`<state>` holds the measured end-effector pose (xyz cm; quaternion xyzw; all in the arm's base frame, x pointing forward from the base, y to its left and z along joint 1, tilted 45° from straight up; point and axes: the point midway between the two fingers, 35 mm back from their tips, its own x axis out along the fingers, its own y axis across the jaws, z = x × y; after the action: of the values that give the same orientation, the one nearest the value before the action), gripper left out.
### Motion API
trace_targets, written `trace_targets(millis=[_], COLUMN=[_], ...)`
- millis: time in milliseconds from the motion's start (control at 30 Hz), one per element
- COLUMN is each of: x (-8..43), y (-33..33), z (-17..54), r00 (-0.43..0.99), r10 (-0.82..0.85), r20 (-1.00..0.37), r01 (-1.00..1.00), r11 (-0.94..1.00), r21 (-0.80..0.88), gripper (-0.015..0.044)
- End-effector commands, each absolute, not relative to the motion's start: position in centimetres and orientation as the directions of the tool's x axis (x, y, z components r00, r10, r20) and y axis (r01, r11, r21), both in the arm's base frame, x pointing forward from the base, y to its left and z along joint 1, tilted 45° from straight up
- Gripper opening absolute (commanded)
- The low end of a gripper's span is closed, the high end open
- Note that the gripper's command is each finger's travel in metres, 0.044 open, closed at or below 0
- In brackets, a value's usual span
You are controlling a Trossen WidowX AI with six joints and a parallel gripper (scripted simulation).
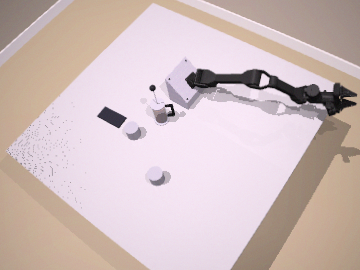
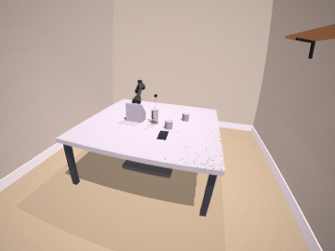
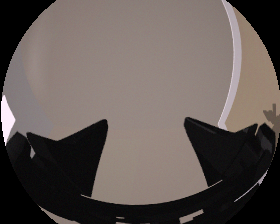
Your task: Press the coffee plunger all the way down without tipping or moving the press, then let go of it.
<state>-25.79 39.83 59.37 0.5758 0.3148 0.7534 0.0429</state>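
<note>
In the top view, a dark flat card (image 1: 112, 117) and 2 white cylinders (image 1: 131, 129) (image 1: 155, 175) are seen left of or below the coffee press (image 1: 160, 113), whose plunger (image 1: 152, 88) is raised. The press is placed just beside the arm's grey base block (image 1: 180, 84), well apart from every table (image 1: 240, 192) edge. The gripper (image 1: 344, 101) is held wide open and unloaded far right, past the table's edge.

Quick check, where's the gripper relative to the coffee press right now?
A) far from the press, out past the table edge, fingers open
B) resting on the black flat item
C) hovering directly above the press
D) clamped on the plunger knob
A: in the top view the gripper sits out past the table edge, far from the coffee press, and the wrist view shows its fingers apart with nothing between them.
</note>
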Motion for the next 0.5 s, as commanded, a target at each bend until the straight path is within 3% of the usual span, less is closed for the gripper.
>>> trace_targets(millis=[0, 267, 467], x=[-25.7, -20.5, -13.2], y=[39.9, 43.5, 46.7], z=[59.3, 58.3, 57.4], r00=[-0.333, -0.326, -0.270], r10=[0.429, 0.523, 0.640], r20=[0.840, 0.787, 0.719], r01=[0.294, 0.072, -0.169], r11=[-0.799, -0.817, -0.767], r21=[0.525, 0.572, 0.619], gripper=[0.0426, 0.0440, 0.0440])
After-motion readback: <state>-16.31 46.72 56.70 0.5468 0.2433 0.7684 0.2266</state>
